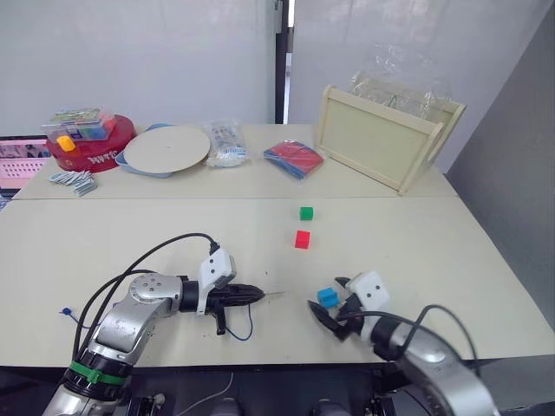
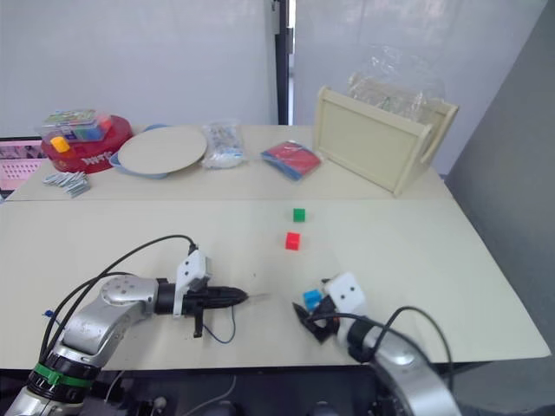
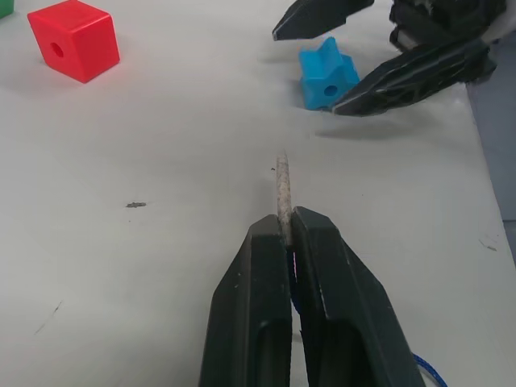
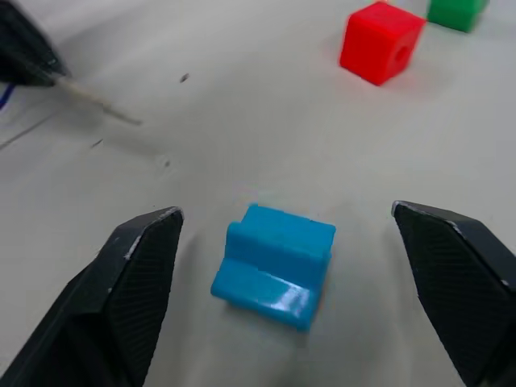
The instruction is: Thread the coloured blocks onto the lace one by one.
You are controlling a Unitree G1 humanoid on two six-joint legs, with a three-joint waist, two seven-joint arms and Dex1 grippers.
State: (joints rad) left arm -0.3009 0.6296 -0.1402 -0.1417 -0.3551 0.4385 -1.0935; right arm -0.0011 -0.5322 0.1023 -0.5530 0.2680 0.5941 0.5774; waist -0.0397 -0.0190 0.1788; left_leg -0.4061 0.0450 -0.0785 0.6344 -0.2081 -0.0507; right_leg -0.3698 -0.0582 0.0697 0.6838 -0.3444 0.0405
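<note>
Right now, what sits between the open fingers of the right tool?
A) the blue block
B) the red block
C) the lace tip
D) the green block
A: the right tool stands open around the blue block, which rests on the table untouched; the left tool pinches the lace.

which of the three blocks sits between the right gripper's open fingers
The blue star-shaped block, untouched between the right gripper's fingers; the red cube and green cube lie farther off.
</note>
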